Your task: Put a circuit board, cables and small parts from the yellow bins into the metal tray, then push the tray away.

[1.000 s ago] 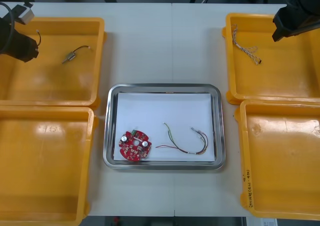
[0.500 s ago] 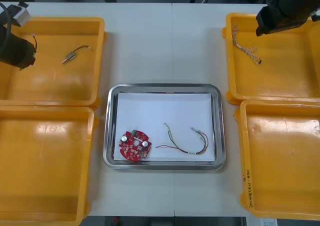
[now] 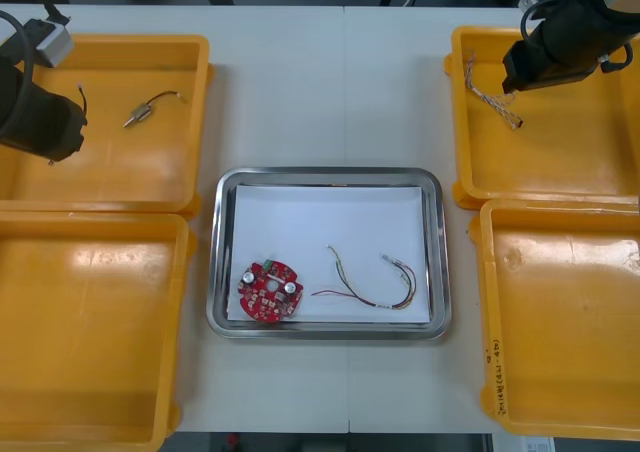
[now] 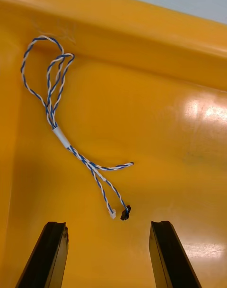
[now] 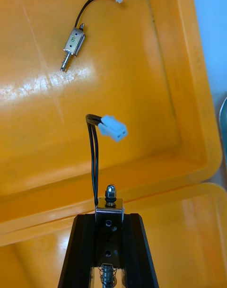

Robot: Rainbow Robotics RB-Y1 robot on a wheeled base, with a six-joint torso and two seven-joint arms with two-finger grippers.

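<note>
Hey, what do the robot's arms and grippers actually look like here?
Both arms end in bulky black housings. The left gripper, over the far left yellow bin, has straight black jaws, and a pale grey box with a looping black cable sits behind it. The right gripper, over the far right yellow bin, has flat black jaws with slanted tips.

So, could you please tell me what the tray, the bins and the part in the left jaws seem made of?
Metal tray: likely polished steel, its rim mirror-bright; a matte white sheet lines it. Yellow bins: probably moulded plastic, glossy with glare. Small metal part held by the left gripper: bare silvery metal, black insulated leads, a white plastic-looking plug.
</note>
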